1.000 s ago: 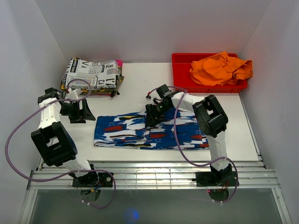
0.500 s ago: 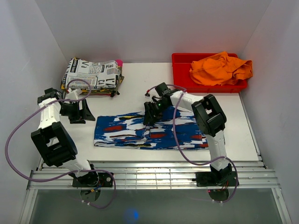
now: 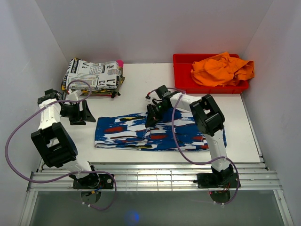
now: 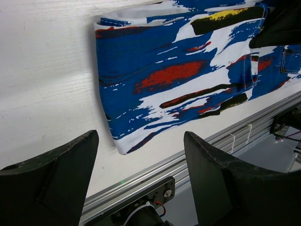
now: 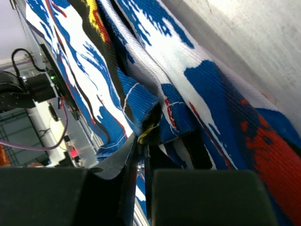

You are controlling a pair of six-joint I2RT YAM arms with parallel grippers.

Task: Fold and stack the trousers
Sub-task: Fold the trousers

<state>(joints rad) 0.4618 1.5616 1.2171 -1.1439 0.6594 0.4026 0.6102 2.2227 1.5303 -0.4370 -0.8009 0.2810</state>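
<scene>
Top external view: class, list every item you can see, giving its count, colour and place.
trousers: one, blue with white, red and black streaks, flat at table centre
folded cloth: one, black-and-white print, far left
bin: one, red, far right
crumpled cloth: one, orange, in the bin
table: one, white
left gripper: one, black, open, left of the trousers
right gripper: one, black, shut on the trousers' middle

Newspaper-print folded cloth (image 3: 91, 74): "Plac" legible near right edge, large "V" strokes below it. Remaining print too small to read.
</scene>
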